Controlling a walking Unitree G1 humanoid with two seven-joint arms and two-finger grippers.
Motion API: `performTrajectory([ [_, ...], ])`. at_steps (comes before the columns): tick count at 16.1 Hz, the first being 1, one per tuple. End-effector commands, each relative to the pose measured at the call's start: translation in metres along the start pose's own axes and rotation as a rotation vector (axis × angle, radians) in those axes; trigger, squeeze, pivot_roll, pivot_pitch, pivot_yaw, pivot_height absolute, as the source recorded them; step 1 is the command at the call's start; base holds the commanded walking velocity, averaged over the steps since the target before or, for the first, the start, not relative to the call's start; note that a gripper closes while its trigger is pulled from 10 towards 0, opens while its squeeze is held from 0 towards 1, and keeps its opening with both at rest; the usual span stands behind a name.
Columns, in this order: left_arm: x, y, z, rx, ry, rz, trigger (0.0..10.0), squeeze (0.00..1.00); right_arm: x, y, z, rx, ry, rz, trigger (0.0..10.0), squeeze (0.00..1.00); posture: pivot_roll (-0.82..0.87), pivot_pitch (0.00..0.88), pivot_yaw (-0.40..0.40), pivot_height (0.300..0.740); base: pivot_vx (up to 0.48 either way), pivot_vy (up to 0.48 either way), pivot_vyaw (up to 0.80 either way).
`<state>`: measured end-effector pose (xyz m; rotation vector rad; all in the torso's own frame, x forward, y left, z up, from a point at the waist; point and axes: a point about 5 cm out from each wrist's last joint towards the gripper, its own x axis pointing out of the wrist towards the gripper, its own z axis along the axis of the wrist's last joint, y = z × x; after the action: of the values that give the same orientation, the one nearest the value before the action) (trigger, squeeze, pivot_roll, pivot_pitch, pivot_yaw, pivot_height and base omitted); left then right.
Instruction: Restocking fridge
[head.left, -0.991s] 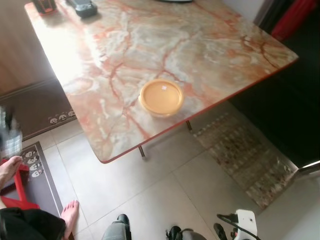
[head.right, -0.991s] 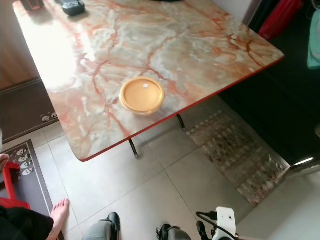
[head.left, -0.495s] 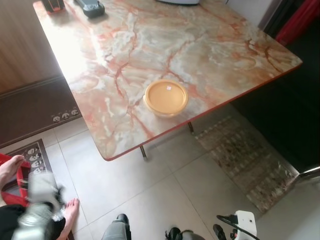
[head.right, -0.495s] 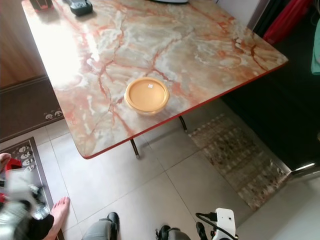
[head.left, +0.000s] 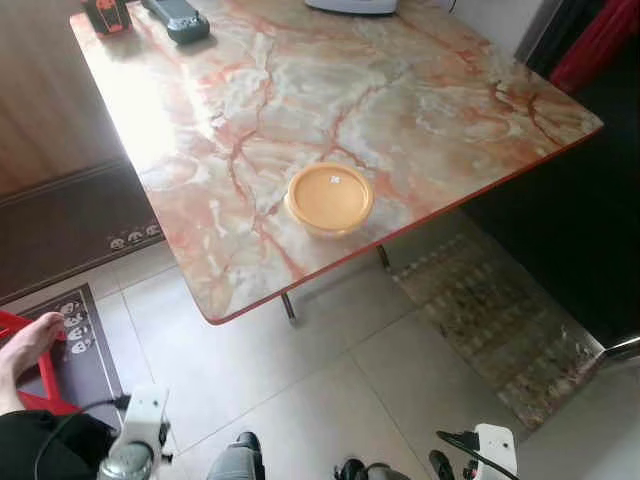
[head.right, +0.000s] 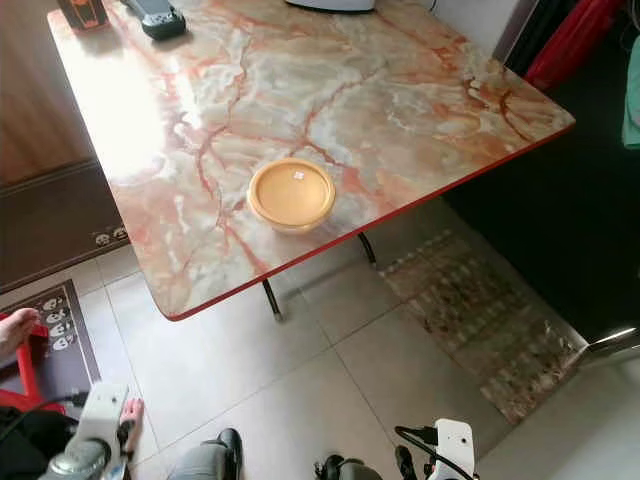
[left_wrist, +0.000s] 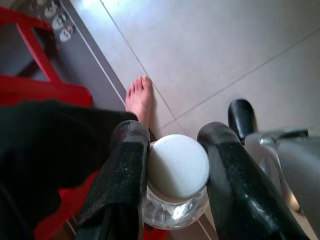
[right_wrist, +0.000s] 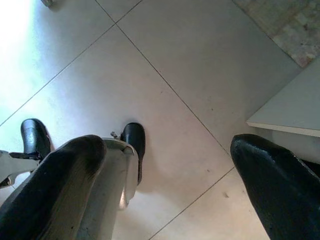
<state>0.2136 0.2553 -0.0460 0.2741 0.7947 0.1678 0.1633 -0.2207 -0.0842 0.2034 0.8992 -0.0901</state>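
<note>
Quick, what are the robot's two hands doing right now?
Left gripper: shut on a clear glass jar with a white ribbed lid.
Right gripper: open, holding nothing, above the pale tiled floor.

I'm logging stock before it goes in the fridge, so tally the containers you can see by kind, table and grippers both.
Orange lidded tub on the marble table: 1
Clear jar with white lid, clamped in the left gripper: 1
Total: 2
The right gripper hangs open over the floor tiles with nothing in it.
</note>
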Motion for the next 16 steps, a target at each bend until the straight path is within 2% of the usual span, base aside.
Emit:
performTrajectory([
  [1, -0.004, -0.003, -0.022, 0.014, 0.069, 0.000, 10.0, 0.00, -0.004, -0.003, -0.013, 0.025, 0.033, -0.016, 10.0, 0.00, 0.15, 0.183, -0.049, 0.740, 0.000, 0.000, 0.00],
  [3, -0.008, -0.008, -0.038, 0.028, 0.125, -0.021, 10.0, 0.00, -0.004, -0.003, -0.015, 0.021, 0.043, -0.018, 10.0, 0.00, 0.15, 0.176, -0.044, 0.740, 0.000, 0.000, 0.00],
  [6, -0.010, -0.012, -0.046, 0.082, 0.137, -0.039, 10.0, 0.00, -0.005, -0.004, -0.017, 0.014, 0.052, -0.019, 10.0, 0.00, 0.16, 0.168, -0.053, 0.740, 0.000, 0.000, 0.00],
  [8, -0.011, -0.016, -0.048, 0.028, 0.134, -0.041, 10.0, 0.00, -0.005, -0.005, -0.019, -0.002, 0.079, -0.018, 10.0, 0.00, 0.17, 0.165, -0.067, 0.740, 0.000, 0.000, -0.20],
  [12, -0.016, -0.030, -0.058, 0.024, 0.153, -0.069, 10.0, 0.00, -0.007, -0.008, -0.022, -0.013, 0.096, -0.022, 10.0, 0.00, 0.16, 0.169, -0.064, 0.740, 0.000, 0.000, -0.71],
  [14, -0.015, -0.033, -0.057, 0.035, 0.152, -0.079, 10.0, 0.00, -0.007, -0.010, -0.021, 0.028, 0.085, -0.052, 10.0, 0.00, 0.17, 0.183, -0.071, 0.740, 0.000, 0.000, -0.72],
  [16, -0.014, -0.032, -0.053, 0.046, 0.135, -0.082, 10.0, 0.00, -0.007, -0.010, -0.021, 0.021, 0.088, -0.053, 10.0, 0.00, 0.17, 0.196, -0.073, 0.740, 0.000, 0.000, -0.72],
])
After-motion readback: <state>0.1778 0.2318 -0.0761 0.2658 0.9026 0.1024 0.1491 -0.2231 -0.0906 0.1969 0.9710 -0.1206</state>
